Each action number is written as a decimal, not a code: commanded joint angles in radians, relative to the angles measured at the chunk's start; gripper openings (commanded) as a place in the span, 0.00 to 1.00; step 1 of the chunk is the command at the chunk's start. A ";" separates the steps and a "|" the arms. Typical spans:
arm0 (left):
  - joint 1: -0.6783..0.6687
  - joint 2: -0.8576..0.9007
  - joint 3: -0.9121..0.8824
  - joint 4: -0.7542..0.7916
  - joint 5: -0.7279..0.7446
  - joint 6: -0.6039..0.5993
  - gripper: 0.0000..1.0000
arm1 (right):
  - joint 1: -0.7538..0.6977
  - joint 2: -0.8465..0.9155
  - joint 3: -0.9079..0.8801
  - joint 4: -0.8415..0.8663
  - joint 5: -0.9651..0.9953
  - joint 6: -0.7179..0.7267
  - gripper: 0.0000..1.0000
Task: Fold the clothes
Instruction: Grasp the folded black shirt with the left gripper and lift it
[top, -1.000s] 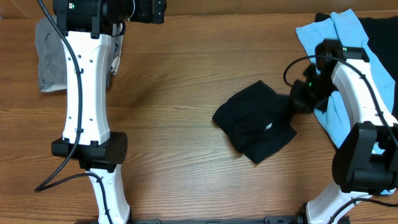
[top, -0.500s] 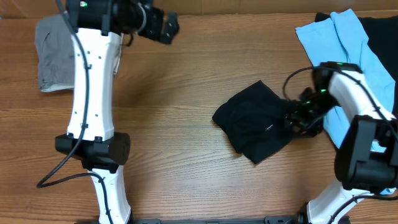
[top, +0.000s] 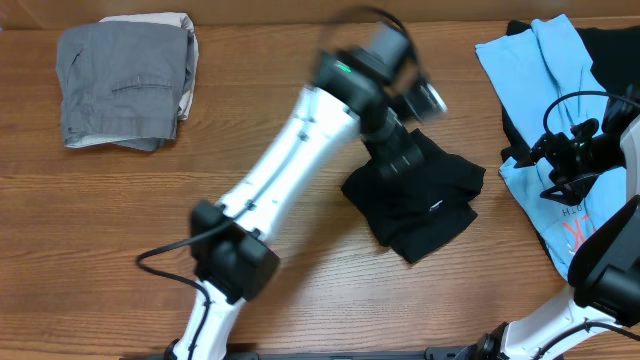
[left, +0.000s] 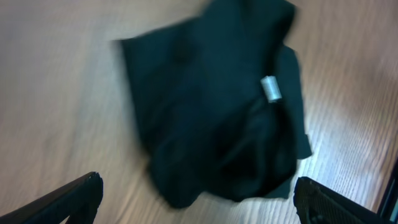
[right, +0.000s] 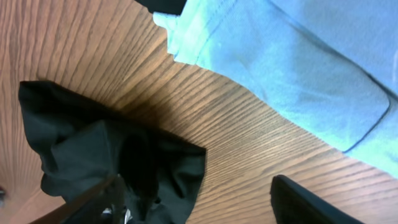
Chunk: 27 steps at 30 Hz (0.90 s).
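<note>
Scene: two arms over a wood desk (top: 250, 130); folding looks barely begun, no garment lies flat.
Black tee (top: 415, 205): crumpled heap, centre-right of overhead frame. Its tag (top: 434, 204) shows toward the lower right. Layers are bunched, no clean hem or sleeve to read.
L end effector (top: 400, 155): at the heap's upper-left edge, blurred overhead. Wrist cam has the fingers wide apart w/ nothing between them, black tee (left: 211, 106) and tag (left: 270, 88) filling the view. Whether it touches cloth can't be told.
R end effector (top: 530, 165): right of frame, betw. the heap and blue tee (top: 535, 60). Fingers apart and empty over bare wood, black tee (right: 106, 155) lower left, blue tee (right: 298, 62) upper right.
Blue tee: upper right, lying partly on a black garment (top: 610, 50), red lettering at lower right.
Trousers (top: 125, 80): grey, folded, upper left, well apart.
Risk 1: a pinch into the heap prob. takes several layers, so the tee drags as a lump instead of opening.
Risk 2: R end effector sits just beside the blue tee's edge; a low sweep could snag it and pull the pile.
Risk 3: L arm nears the small heap with R still close by, so contact betw. them is possible.
Risk 4: the fast L approach may overshoot and shove the tee along the desk.
</note>
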 joint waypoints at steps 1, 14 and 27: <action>-0.108 0.014 -0.051 0.021 -0.077 0.036 1.00 | -0.008 -0.004 0.017 0.013 -0.015 -0.026 0.81; -0.291 0.198 -0.101 0.231 -0.275 -0.099 1.00 | -0.009 -0.004 0.017 0.023 -0.015 -0.052 0.84; -0.310 0.291 -0.101 0.200 -0.189 -0.091 1.00 | -0.009 -0.004 0.017 0.031 -0.006 -0.052 0.84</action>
